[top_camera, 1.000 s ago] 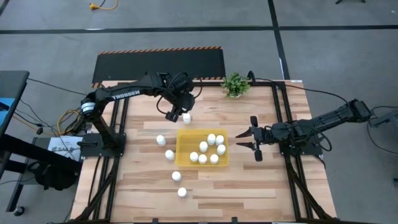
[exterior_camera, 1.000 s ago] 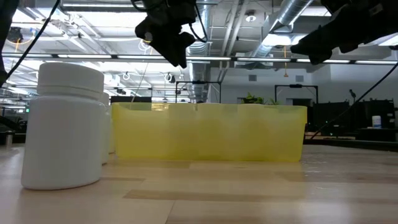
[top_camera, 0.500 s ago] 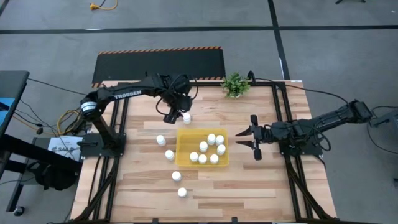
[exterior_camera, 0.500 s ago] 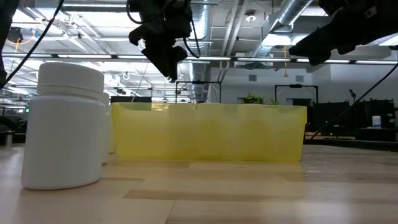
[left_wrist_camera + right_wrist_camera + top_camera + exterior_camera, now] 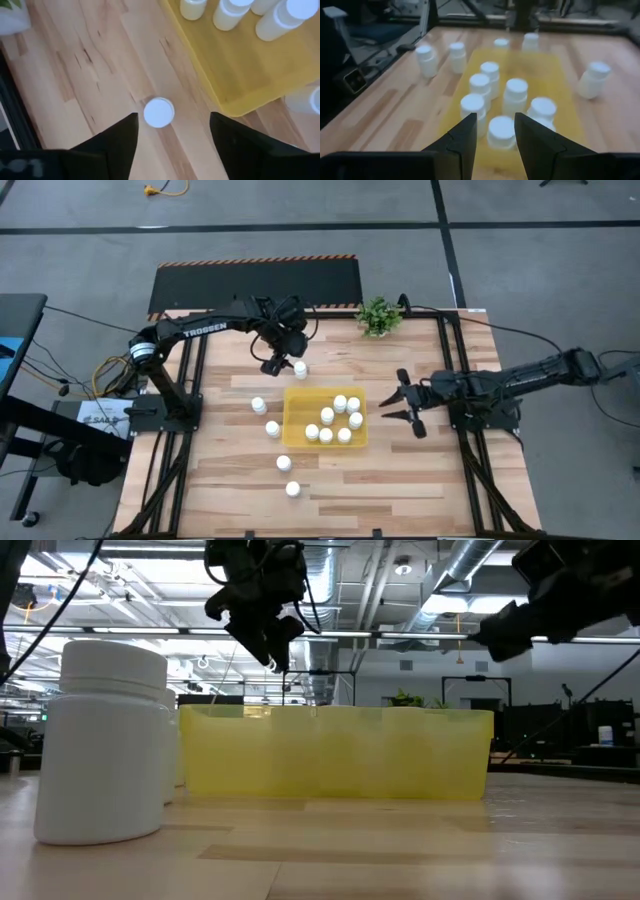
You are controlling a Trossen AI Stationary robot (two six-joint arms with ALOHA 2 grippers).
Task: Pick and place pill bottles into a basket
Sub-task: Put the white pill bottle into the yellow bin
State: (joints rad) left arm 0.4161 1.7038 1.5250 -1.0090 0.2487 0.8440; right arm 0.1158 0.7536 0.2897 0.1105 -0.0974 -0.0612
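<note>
Left gripper (image 5: 172,132), fingers spread, hovers over a light, rigid, slippery pill bottle (image 5: 159,112) at lower centre; pinch below the cap

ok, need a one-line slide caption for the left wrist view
Open left gripper poised above a lone upright pill bottle on the table, beside the yellow basket.

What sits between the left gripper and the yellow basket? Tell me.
One upright pill bottle stands between left gripper and basket, seen in the high view; otherwise bare wood.
</note>
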